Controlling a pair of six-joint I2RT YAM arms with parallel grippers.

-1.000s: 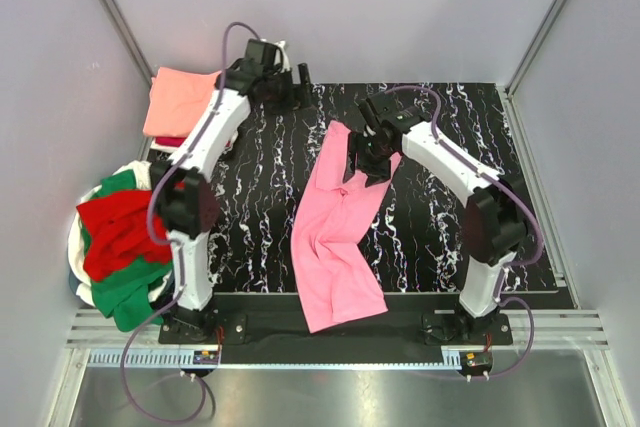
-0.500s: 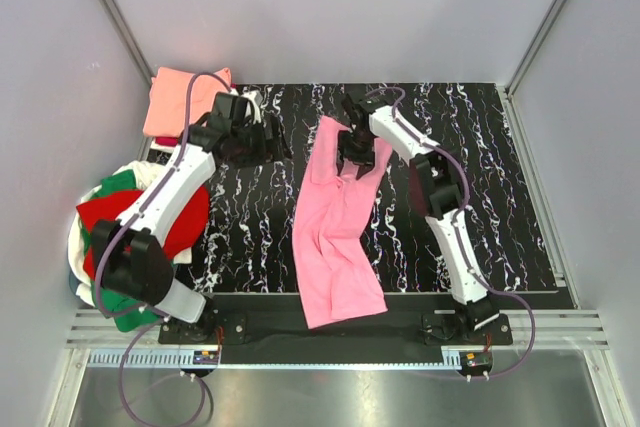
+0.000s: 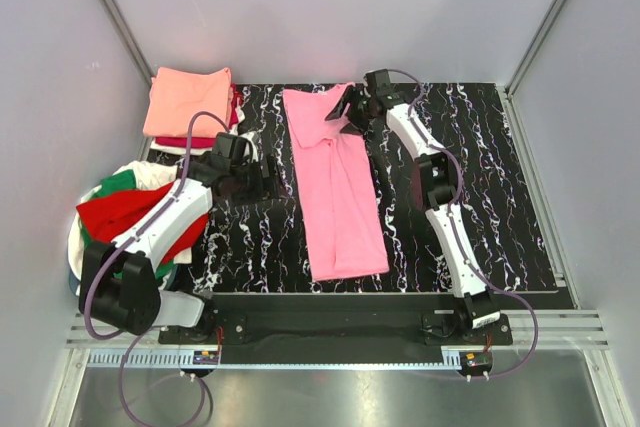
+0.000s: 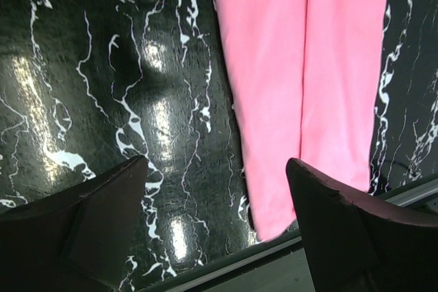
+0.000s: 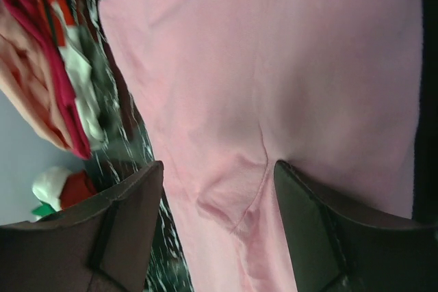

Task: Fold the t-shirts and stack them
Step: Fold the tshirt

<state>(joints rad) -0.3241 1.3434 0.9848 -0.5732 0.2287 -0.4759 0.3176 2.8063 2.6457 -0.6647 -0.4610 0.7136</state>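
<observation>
Pink t-shirt [image 3: 335, 197] has shifted within the last second; earlier it lay rumpled with its lower end trailing over the near edge of the bench [image 3: 480, 167]; now it runs as one long narrow strip, wholly on the bench, its upper end hauled to the far side. Right gripper [image 3: 347, 112] did the hauling and sits over that far end, the strip running away from it toward the arm bases; its fingers stand apart, cloth lying beneath with one small pucker between them, nothing pinched; I judge the cloth released. Left gripper [image 3: 262, 182] has come back from the far corner; wide and empty, over bare bench, the shirt's long edge just to its right. Salmon-orange t-shirt [image 3: 185, 97] tops the folded pile, beyond and to the left of the left gripper; heap of unfolded t-shirts [image 3: 120, 222] lies nearer the bases, also to its left. Meaning: the lengthwise fold looks done and straightened; the crosswise fold and the move onto the pile remain.
</observation>
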